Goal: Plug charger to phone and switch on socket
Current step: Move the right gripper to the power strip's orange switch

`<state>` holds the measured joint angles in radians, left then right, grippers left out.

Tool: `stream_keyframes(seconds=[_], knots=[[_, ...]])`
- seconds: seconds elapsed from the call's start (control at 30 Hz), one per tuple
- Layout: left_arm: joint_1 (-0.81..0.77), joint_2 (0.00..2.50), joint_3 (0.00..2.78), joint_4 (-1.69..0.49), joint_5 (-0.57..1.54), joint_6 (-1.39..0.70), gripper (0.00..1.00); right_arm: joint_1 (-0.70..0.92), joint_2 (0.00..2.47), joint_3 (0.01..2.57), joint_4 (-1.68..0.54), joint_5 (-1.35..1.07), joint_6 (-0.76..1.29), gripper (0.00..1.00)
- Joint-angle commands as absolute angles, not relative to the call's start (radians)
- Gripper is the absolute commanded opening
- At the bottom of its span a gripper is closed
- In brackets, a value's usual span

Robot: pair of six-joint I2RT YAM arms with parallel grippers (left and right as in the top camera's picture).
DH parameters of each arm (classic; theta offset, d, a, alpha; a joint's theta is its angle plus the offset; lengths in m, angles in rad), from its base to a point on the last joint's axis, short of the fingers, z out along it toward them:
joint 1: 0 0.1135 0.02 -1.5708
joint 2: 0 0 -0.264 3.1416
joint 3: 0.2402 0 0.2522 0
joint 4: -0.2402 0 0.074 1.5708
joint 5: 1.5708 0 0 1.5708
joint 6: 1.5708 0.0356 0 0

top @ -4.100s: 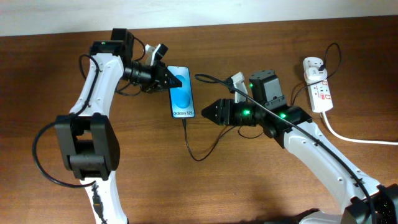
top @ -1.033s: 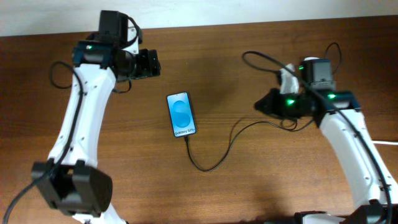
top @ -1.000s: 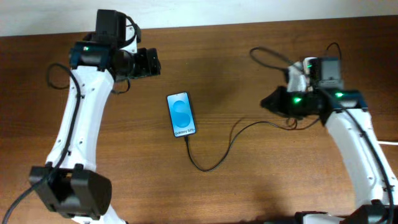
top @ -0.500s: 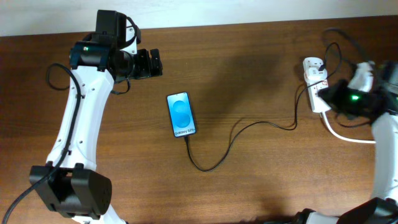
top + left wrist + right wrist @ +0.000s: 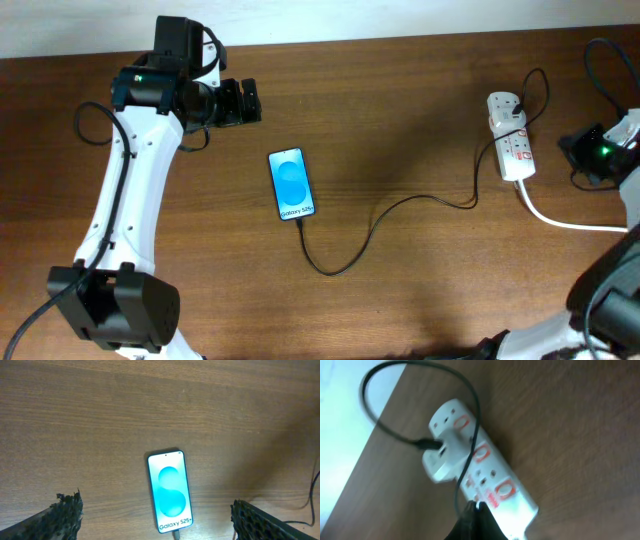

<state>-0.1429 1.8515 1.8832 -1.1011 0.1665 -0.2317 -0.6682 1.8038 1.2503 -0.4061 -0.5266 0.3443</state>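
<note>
**Phone** point(image 5: 293, 184): flat on the counter point(image 5: 420, 100), mid-scene, screen lit. The charger point(image 5: 400, 198) runs into its bottom edge, so we judge that step done.

**Charger:** thin, limp cable, looping right to a plug in the socket point(image 5: 512, 152).

**Socket:** near the counter's right edge. Light plastic, likely to slide. We would press its small red switches point(image 5: 504, 489) straight down rather than grip it.

**Left fingers** point(image 5: 65, 512): spread wide above the phone, empty.

**Right fingers** point(image 5: 472, 522): seemingly pressed together, tip in the air to the right of the socket. It does not touch the socket.
</note>
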Motion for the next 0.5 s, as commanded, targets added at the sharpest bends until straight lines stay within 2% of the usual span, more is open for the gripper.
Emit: stream_keyframes(seconds=[0.0, 0.47], knots=[[-0.137, 1.849, 1.886, -1.101, 0.156, -0.231, 0.99, -0.665, 1.869, 1.262, -0.327, -0.522, 0.376, 0.04], [-0.137, 1.849, 1.886, -1.101, 0.156, -0.231, 0.99, -0.576, 2.019, 1.262, -0.160, -0.492, 0.375, 0.04]])
